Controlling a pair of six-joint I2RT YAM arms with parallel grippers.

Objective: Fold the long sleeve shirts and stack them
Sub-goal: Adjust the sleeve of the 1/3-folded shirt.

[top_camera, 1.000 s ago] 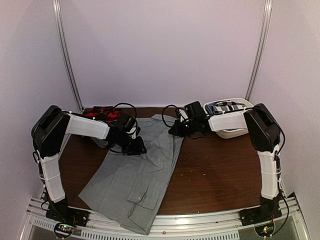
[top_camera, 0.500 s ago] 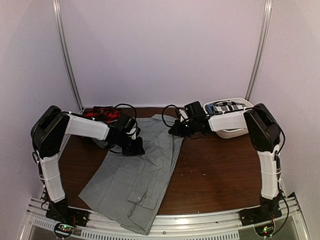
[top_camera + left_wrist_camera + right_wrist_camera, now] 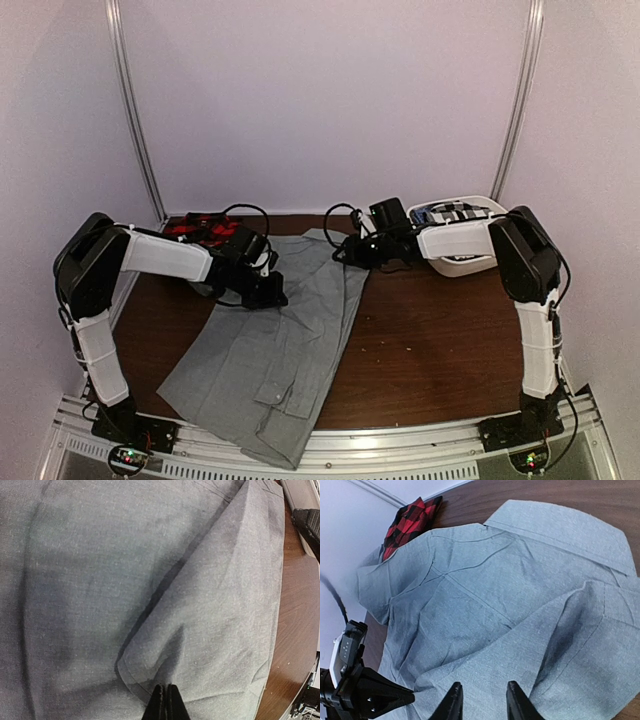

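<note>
The light grey shirt (image 3: 290,330) lies spread across the table, collar at the back, and it fills the left wrist view (image 3: 125,580) and right wrist view (image 3: 495,595). My left gripper (image 3: 268,293) is low on the shirt's upper left part. Its jaws (image 3: 165,703) are shut, pinching a folded-over flap near its edge. My right gripper (image 3: 350,251) hovers over the shirt's upper right edge near the collar (image 3: 560,530), open and empty (image 3: 484,702). The red-and-black plaid shirt (image 3: 200,228) lies bunched at the back left, also seen in the right wrist view (image 3: 412,520).
A white basket (image 3: 470,262) holding striped cloth (image 3: 455,213) stands at the back right, behind my right forearm. The brown table (image 3: 440,340) shows bare wood on the right. The shirt's hem hangs over the near edge (image 3: 270,450).
My right gripper has moved a little back and left along the shirt's edge toward the collar. My left gripper has risen slightly and closed, now pinching the cloth.
</note>
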